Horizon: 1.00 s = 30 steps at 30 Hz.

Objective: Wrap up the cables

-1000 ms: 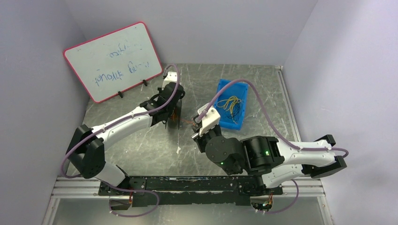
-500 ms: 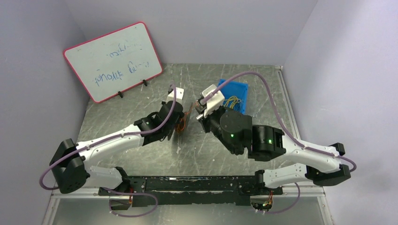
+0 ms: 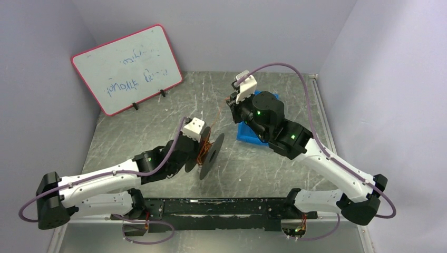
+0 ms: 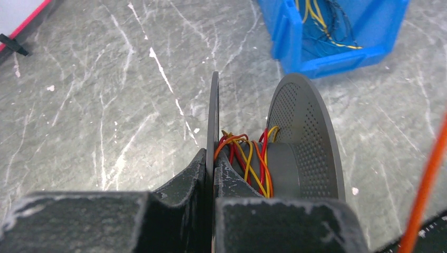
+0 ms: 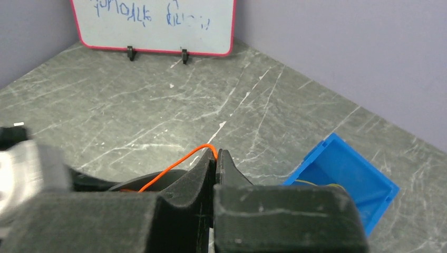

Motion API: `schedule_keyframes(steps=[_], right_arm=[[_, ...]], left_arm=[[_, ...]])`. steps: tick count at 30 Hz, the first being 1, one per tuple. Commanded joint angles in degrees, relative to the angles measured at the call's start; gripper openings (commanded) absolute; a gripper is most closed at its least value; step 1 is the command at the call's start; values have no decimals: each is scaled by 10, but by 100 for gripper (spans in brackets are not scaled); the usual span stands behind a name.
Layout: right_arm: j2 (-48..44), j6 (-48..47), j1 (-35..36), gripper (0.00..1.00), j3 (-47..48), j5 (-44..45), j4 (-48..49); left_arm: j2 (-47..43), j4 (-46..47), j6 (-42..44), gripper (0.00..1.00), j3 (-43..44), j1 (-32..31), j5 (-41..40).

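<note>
My left gripper (image 4: 213, 168) is shut on the near disc of the dark grey spool (image 4: 303, 142), held up off the table; it shows in the top view (image 3: 212, 154) too. Orange-red and yellow cables (image 4: 250, 158) are wound round its hub. My right gripper (image 5: 216, 154) is shut on a thin orange cable (image 5: 174, 167) that runs down to the spool; in the top view the gripper (image 3: 232, 103) is high near the blue bin. The same cable crosses the left wrist view (image 4: 427, 179) at the right edge.
A blue bin (image 4: 342, 37) with more yellow and dark wires sits on the table at back right, partly under my right arm (image 3: 248, 134). A red-framed whiteboard (image 3: 126, 68) leans at back left. Purple walls close in three sides.
My left arm has pulled the spool back toward the near edge. My right arm has moved back over the bin, drawing the orange cable out.
</note>
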Motion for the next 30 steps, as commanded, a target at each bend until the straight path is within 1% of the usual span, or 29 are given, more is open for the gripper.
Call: schedule_keyframes(steps=[1,4,7,13,16,20,26,30], right_arm=[[3,28,-57,0,-26,-92,50],[3,41,-81,0,-37,-113,63],[-4,50,-94,0,-45,-128,77],[-39,56,-96,0,-47,-169,90],[-53,57,-95,0,-39,-175,80],[-63,56,-96,0,-28,-172,67],[-50,43,-95,0,-15,-149,57],[-29,36,-96,0,-11,-146,67]], left_arm=[[-47,15,-9,7,-11,-27,7],[-60,-5,-18,7,-11,-35,-5],[-46,-45,-41,7,1,-36,-39],[29,-136,-132,7,49,-36,-118],[62,-155,-156,7,64,-36,-129],[75,-134,-152,7,66,-36,-114],[50,-57,-92,7,27,-37,-44],[31,-32,-59,7,15,-48,-17]])
